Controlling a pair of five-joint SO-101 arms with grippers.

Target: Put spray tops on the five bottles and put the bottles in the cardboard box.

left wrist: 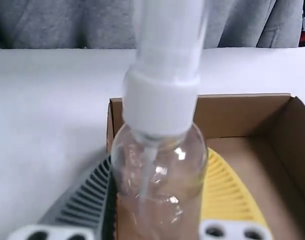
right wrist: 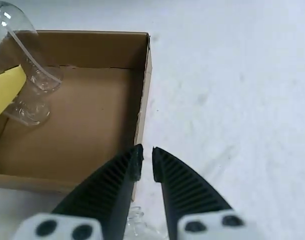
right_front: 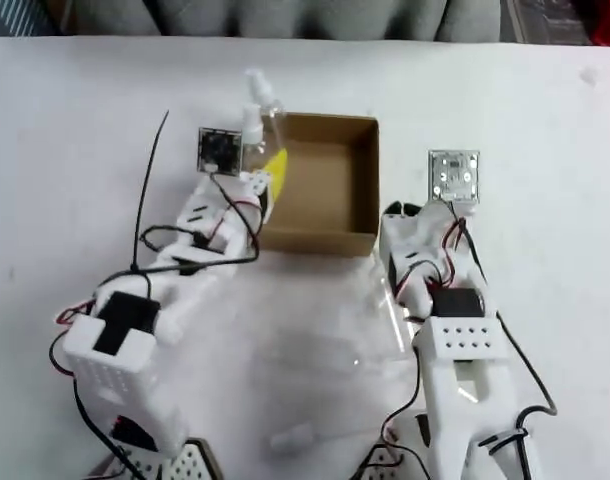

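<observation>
The clear round plastic bottle (left wrist: 157, 170) wears a white spray top (left wrist: 162, 105) on its neck, and a thin dip tube runs down inside it. It is pinched at the body by the left gripper (left wrist: 157, 202), between a grey ribbed finger (left wrist: 85, 200) on one side and a yellow ribbed finger (left wrist: 227, 195) on the other. In the high view the bottle (right_front: 270, 130) leans over the left wall of the open brown cardboard box (right_front: 320, 240), with the spray top (right_front: 253, 95) pointing toward the far edge of the tabletop. In the right wrist view its base (right wrist: 27, 107) hangs inside the box beside the left wall. Whether it touches the box floor cannot be told.

The box stands around the middle of the white tabletop (right_front: 545, 100), nearer the far edge than the near one.

The right gripper (right wrist: 147, 160) hovers at the box's near right corner. Its black ribbed fingers (right wrist: 117, 185) are drawn almost together, leaving a thin slit with nothing in it. Below them a clear threaded bottle neck (right wrist: 135, 220) lies on the tabletop. Clear bottles (right_front: 390, 305) lie just off the box's near right corner beside the right arm, too faint to count. A small white plastic part (right_front: 295, 437) lies near the near edge, between the two arm bases.
</observation>
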